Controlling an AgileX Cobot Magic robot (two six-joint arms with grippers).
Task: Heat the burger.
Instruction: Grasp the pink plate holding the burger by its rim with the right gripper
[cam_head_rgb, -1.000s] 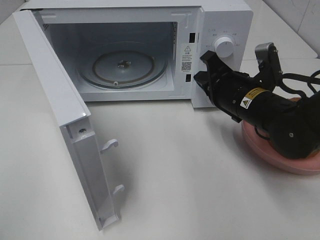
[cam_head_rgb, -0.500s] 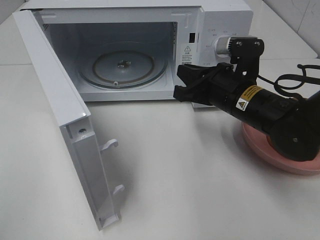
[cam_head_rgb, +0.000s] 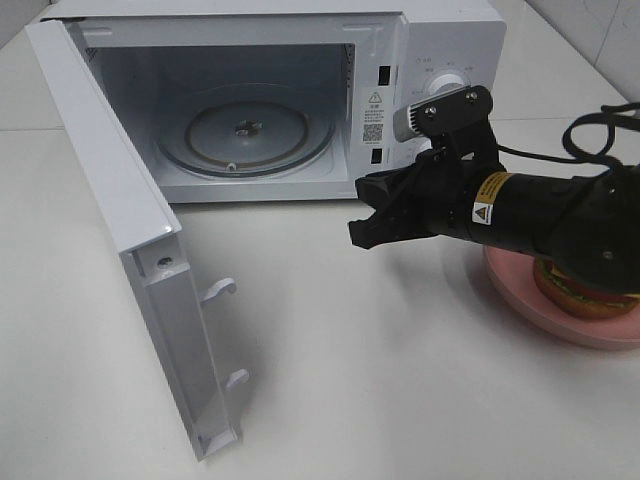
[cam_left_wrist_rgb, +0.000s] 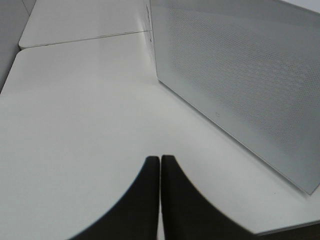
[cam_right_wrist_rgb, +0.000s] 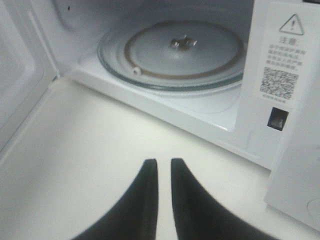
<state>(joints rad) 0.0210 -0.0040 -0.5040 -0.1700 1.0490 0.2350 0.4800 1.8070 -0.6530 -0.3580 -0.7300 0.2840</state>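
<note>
The burger (cam_head_rgb: 582, 290) sits on a round pink plate (cam_head_rgb: 515, 290) at the right, mostly hidden under my right arm. In front of the white microwave (cam_head_rgb: 450, 40), whose door (cam_head_rgb: 105, 190) stands wide open, my right gripper (cam_head_rgb: 360, 213) hovers over the table near the cavity's right front corner. The glass turntable (cam_head_rgb: 245, 130) inside carries nothing. In the right wrist view the gripper (cam_right_wrist_rgb: 160, 162) is shut to a thin slit with nothing in it, and it points at the turntable (cam_right_wrist_rgb: 180, 55). My left gripper (cam_left_wrist_rgb: 160, 158) is shut and holds nothing, high over the table.
The open door juts out toward the front left with its latch hooks (cam_head_rgb: 220, 290) sticking out. A white perforated microwave panel (cam_left_wrist_rgb: 240, 75) stands close beside my left gripper. The control knob (cam_head_rgb: 443, 88) is behind my right wrist.
My right arm has swung left and down, from the control panel to the cavity's front right corner. This uncovered part of the burger. The fingers stayed close together.
</note>
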